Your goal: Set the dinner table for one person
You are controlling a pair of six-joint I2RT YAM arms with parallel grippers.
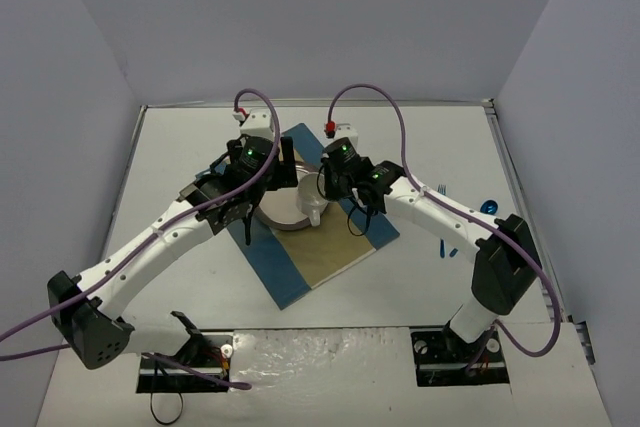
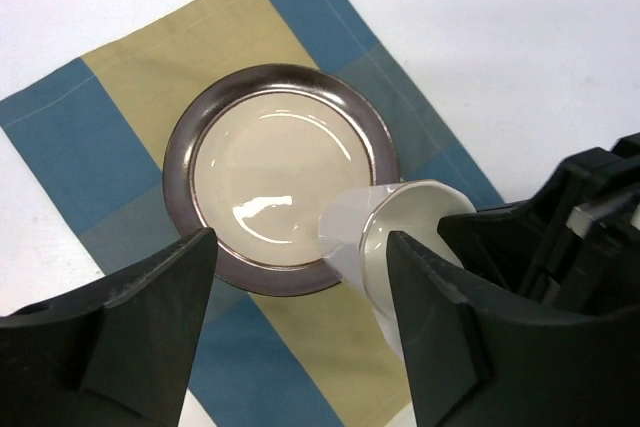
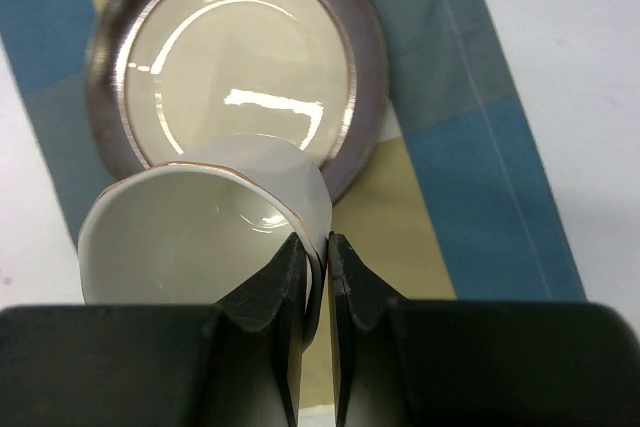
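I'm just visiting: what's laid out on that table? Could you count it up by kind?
Plate: 1
Cup: 1, pinched in the right claw
Striped cloth mat: 1
Blue-handled cutlery: 2 that I can make out, partly hidden
Total: 5

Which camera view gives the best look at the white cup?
The right wrist view: the cup fills the foreground, its open mouth clear, its rim pinched by the right tool. The left wrist view shows it partly hidden. The top external view shows only a small white piece between the arms.
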